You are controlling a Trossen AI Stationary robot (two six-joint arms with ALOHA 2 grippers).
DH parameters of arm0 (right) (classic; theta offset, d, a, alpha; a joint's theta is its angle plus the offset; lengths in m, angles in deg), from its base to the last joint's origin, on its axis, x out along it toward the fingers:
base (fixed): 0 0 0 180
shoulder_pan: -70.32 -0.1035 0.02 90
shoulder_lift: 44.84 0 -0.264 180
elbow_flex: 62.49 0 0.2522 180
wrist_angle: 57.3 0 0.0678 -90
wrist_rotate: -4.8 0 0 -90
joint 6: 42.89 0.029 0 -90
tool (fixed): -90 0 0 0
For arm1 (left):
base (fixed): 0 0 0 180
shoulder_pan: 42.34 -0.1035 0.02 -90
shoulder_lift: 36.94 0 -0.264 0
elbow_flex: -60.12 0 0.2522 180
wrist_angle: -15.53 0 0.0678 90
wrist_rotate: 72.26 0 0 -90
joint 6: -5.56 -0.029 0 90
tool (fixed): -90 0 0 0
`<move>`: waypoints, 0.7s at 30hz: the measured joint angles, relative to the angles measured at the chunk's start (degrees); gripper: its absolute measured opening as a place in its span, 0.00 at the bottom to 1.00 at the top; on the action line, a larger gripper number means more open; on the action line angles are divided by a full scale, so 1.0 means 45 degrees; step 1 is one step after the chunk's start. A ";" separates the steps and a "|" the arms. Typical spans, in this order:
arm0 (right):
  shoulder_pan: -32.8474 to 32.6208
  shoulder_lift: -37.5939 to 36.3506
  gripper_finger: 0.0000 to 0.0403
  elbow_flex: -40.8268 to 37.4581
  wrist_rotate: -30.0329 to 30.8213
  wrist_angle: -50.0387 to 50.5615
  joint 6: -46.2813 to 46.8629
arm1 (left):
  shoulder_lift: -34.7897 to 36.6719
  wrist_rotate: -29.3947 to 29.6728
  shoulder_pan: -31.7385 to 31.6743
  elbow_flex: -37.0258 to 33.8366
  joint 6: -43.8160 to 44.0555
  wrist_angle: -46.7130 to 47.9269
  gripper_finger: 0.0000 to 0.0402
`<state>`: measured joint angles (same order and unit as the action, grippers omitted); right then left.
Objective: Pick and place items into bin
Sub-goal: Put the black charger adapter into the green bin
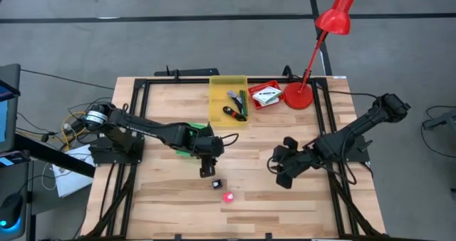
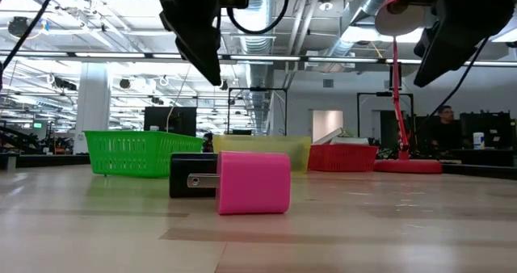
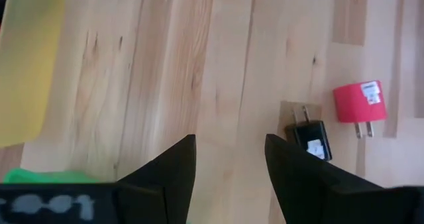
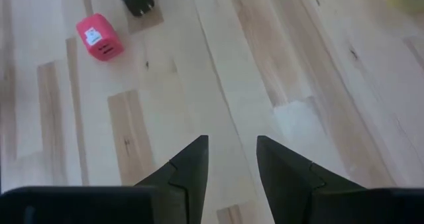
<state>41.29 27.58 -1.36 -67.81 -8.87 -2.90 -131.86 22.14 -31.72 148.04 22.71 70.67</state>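
From above, the left gripper (image 1: 207, 171) hangs near a black charger (image 1: 217, 184) and a pink charger (image 1: 228, 197); tools lie in the yellow bin (image 1: 218, 105), their details too small. At table level, pink hides part of black. Wrist views show both grippers, including the right gripper (image 4: 232, 154), parted and empty.

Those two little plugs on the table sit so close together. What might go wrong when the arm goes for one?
The black charger and the pink charger lie nearly side by side, so the open left gripper, hovering beside the black one, might nudge the pink one away while closing. Both are small and blocky, so a finger could slip off. The yellow bin already holds tools, so a dropped charger might bounce.
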 joint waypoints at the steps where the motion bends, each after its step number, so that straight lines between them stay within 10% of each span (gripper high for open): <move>1: 0.0007 -0.0003 0.31 0.0000 0.0005 0.0011 0.0000 | 0.0000 -0.0019 -0.0048 -0.0045 0.0000 0.0005 0.42; 21: 0.0499 -0.0005 0.31 0.0000 0.0151 0.0239 -0.0233 | -0.2376 -0.1966 0.0550 -0.0048 0.0295 -0.0543 0.42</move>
<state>43.53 27.56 -1.36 -67.14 -7.79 -3.95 -142.55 13.30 -29.25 147.83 24.04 68.22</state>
